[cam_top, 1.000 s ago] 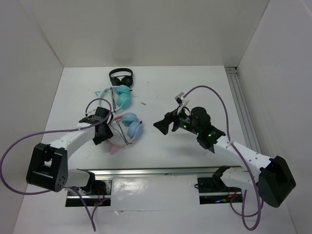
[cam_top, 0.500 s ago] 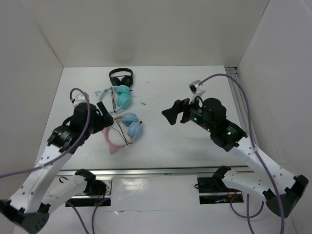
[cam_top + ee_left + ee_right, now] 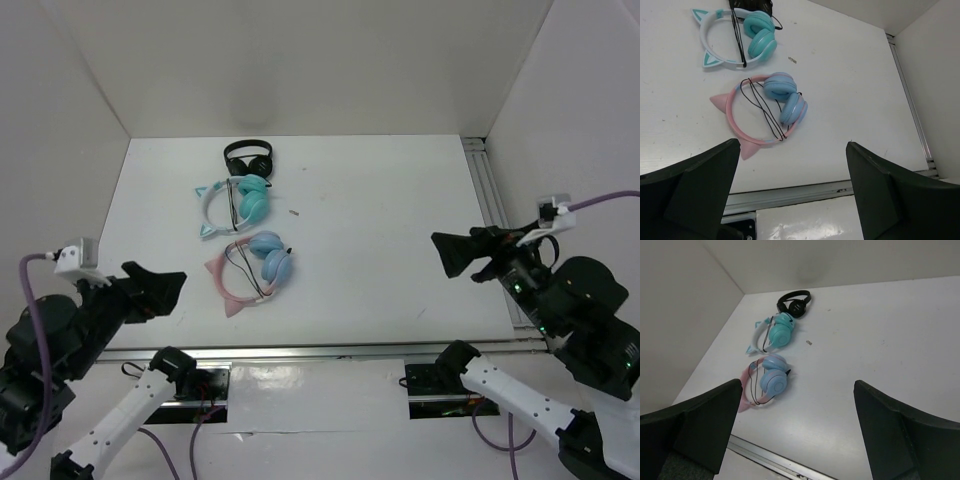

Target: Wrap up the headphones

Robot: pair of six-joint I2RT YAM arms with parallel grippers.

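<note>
The headphones (image 3: 250, 270) lie flat on the white table, left of centre, with a pink cat-ear headband (image 3: 732, 117) and light blue ear cups (image 3: 785, 97). Their thin black cable (image 3: 760, 107) runs in loops across the band. They also show in the right wrist view, headphones (image 3: 767, 380). My left gripper (image 3: 165, 290) is open and empty, raised over the near left edge, well clear of them. My right gripper (image 3: 445, 255) hangs open and empty high at the right side. In the wrist views, left gripper (image 3: 792, 145) and right gripper (image 3: 797, 385) hold nothing.
A white-band teal-cup cat-ear pair (image 3: 235, 200) lies just behind the pink pair, and a small black pair (image 3: 248, 157) behind that. A tiny scrap (image 3: 293, 212) sits mid-table. A metal rail (image 3: 320, 350) runs along the near edge, another rail (image 3: 490, 200) along the right.
Both arms have drawn back and up from the middle of the table toward the near corners. The left gripper opened and left the headphones, which stay on the table.
</note>
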